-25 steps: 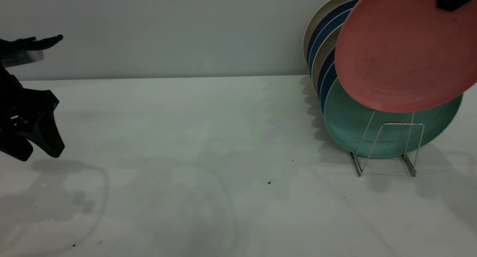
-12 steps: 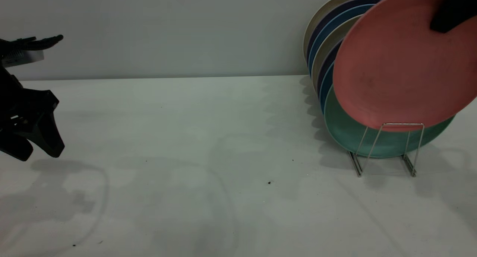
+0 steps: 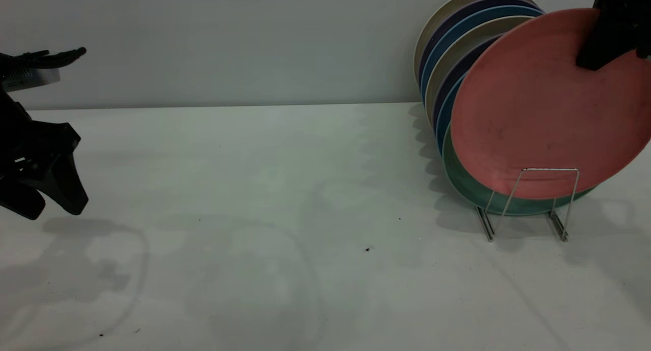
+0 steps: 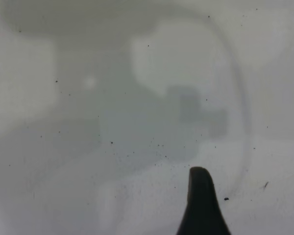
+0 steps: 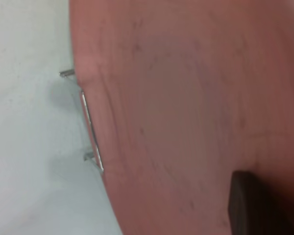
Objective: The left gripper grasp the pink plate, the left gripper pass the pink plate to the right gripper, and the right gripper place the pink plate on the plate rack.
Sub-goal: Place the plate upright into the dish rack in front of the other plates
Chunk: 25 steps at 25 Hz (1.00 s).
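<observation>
A plain grey wall [image 3: 213,40] runs behind a white table [image 3: 285,188], meeting it in a straight line. Soft blotchy shadows lie across the tabletop, and a few dark specks [image 3: 367,249] dot it near the middle.

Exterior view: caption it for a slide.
Right gripper lowers pink plate into plate rack; left gripper parked.

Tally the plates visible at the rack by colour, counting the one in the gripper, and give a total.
Pink: 1, the pink plate held by the right gripper at the plate rack
Teal-green: 1
Cream: 2
Dark purple: 2
Blue: 2
Total: 8 plates
</observation>
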{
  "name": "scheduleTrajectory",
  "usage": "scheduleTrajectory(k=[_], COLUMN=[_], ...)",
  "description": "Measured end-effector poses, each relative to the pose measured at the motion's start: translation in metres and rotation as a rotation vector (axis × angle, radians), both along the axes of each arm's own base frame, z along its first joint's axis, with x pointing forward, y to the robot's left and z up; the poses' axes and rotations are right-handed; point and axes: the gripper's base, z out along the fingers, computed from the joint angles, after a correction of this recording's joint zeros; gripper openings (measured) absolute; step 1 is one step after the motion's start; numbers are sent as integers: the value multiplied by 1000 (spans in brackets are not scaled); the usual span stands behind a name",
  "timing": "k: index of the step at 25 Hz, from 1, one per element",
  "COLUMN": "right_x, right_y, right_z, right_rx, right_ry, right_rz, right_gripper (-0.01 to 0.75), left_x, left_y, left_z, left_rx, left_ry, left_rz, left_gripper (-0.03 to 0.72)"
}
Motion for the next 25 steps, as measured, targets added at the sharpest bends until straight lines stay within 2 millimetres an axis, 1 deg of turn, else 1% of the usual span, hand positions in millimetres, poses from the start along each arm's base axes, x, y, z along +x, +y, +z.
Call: scheduleTrajectory(k=[5,7,10,13,16,22,24,25], right_x=[0,0,-3,-6,-8,-12,-16,-18], right_y=[0,0,1,1,2,3,4,5], right_z=[-4,-4,-5,-6,-7,-8,-6,-5], right_rx=[-1,0,4,15,32,65,102,136], right_ry=[15,22,54,90,118,177,219,249], right_rz=[2,4,7,0,-24,-52,-104,-159], right_gripper=[103,116,163,235,276,286,286,286], left_x=[0,0,1,1,1,1,1,1], left_y=[0,0,0,0,0,0,0,0], left_z=[0,0,0,0,0,0,0,0], left_rx=[0,1,2,3,3,3,3,1], left_ry=[-1,-2,-6,-8,-9,-10,-9,-5], left_rz=[0,0,2,3,3,7,6,5], left_gripper=[545,545,545,545,545,545,545,545])
